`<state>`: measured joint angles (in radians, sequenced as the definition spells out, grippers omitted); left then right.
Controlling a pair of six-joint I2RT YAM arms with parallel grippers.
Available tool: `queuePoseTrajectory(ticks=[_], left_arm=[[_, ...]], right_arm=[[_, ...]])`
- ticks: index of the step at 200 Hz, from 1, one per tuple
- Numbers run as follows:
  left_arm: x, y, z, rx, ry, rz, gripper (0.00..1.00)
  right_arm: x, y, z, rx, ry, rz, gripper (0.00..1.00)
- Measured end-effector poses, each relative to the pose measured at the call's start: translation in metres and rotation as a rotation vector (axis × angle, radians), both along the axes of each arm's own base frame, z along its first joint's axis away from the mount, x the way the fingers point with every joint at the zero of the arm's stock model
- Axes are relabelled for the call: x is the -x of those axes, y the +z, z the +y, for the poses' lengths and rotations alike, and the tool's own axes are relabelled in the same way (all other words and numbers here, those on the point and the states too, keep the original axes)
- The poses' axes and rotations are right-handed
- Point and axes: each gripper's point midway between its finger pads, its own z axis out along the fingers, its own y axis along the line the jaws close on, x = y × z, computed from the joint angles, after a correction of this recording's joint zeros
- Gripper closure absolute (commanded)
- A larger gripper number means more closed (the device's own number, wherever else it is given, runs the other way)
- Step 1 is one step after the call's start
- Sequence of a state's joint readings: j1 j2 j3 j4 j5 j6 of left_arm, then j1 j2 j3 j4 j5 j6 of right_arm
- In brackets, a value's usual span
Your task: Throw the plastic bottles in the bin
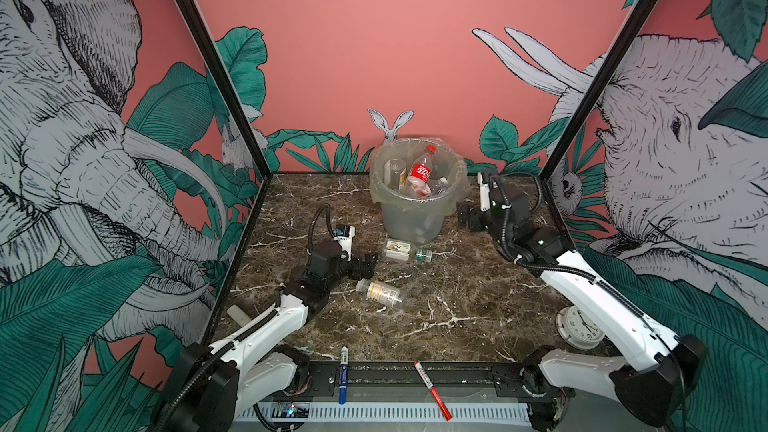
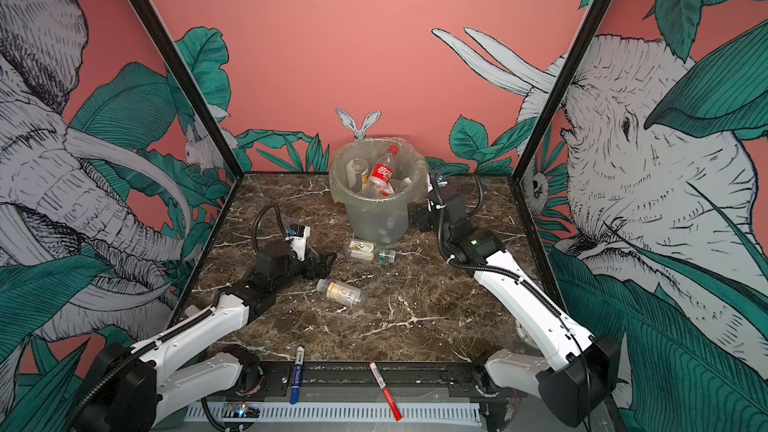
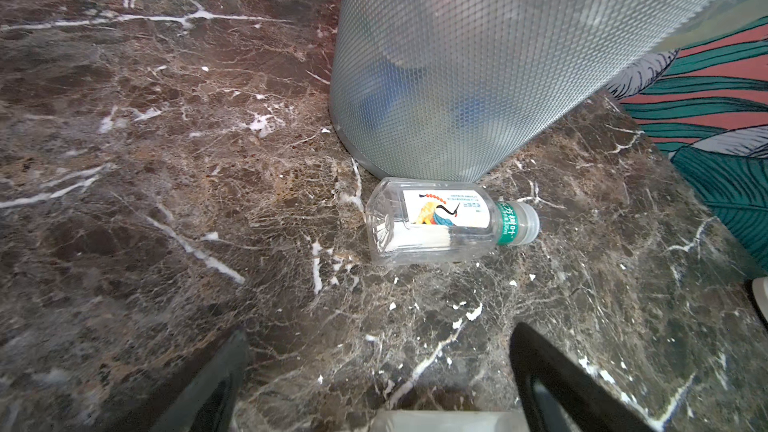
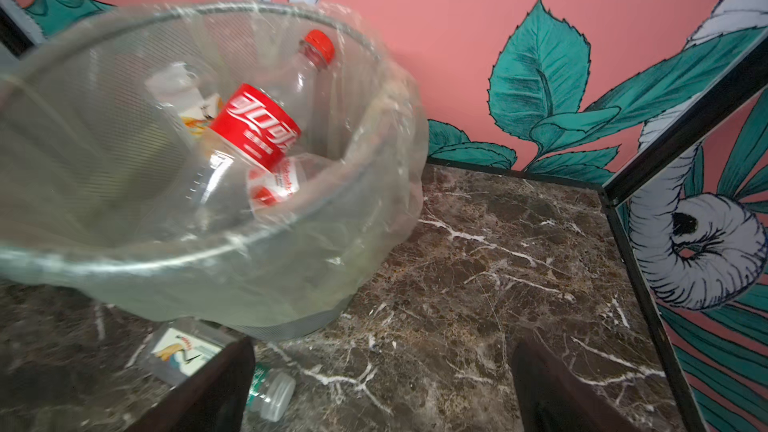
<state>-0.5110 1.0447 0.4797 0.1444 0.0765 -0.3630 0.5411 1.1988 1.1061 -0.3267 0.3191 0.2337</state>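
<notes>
Left gripper [image 3: 380, 332] sits near the bin [image 1: 411, 218], jaws spread and empty; right gripper [image 4: 384, 347] just beside the bin, same deal.

The left fingers [image 3: 212, 392] and right fingers [image 4: 548, 396] stand spread, empty.

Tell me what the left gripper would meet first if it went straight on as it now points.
Most likely the clear bottle with the green neck band, lying on its side at the foot of the bin. The left gripper, open, points at it; depth is hard to judge.
</notes>
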Motion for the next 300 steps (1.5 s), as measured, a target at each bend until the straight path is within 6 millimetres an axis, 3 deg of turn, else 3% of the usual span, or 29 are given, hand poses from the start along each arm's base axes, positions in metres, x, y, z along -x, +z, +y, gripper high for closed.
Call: queuePoseTrajectory(ticks=[26, 64, 91, 122, 174, 201, 225, 247, 265, 300], left_arm=[[0.007, 0.010, -0.005, -0.003, 0.011, 0.009, 0.00], [0.026, 0.013, -0.004, -0.002, 0.053, 0.063, 0.00], [0.040, 0.018, -0.009, -0.004, 0.069, 0.096, 0.03], [0.054, 0.019, -0.017, -0.008, 0.077, 0.145, 0.03], [0.062, 0.006, -0.010, 0.002, 0.147, 0.217, 0.03], [0.065, -0.002, -0.006, -0.003, 0.168, 0.241, 0.02], [0.068, -0.011, -0.001, -0.025, 0.181, 0.255, 0.02], [0.071, -0.023, 0.005, -0.055, 0.193, 0.270, 0.02], [0.075, -0.032, 0.011, -0.079, 0.200, 0.282, 0.02], [0.076, -0.038, 0.031, -0.089, 0.228, 0.287, 0.03]], right_arm=[[0.007, -0.063, -0.020, 0.017, -0.057, 0.067, 0.01], [0.014, -0.112, -0.027, 0.009, -0.079, 0.079, 0.01], [0.014, -0.120, -0.027, -0.013, -0.085, 0.061, 0.01], [0.011, -0.114, -0.018, -0.054, -0.052, 0.042, 0.01], [0.013, -0.111, 0.004, -0.116, 0.055, 0.058, 0.01], [0.014, -0.111, 0.035, -0.157, 0.192, 0.101, 0.02], [0.021, -0.112, 0.083, -0.112, 0.351, 0.131, 0.03], [0.043, -0.117, 0.135, -0.024, 0.520, 0.148, 0.03], [0.063, -0.128, 0.167, 0.047, 0.631, 0.176, 0.03], [0.089, -0.145, 0.201, 0.173, 0.751, 0.218, 0.03]])
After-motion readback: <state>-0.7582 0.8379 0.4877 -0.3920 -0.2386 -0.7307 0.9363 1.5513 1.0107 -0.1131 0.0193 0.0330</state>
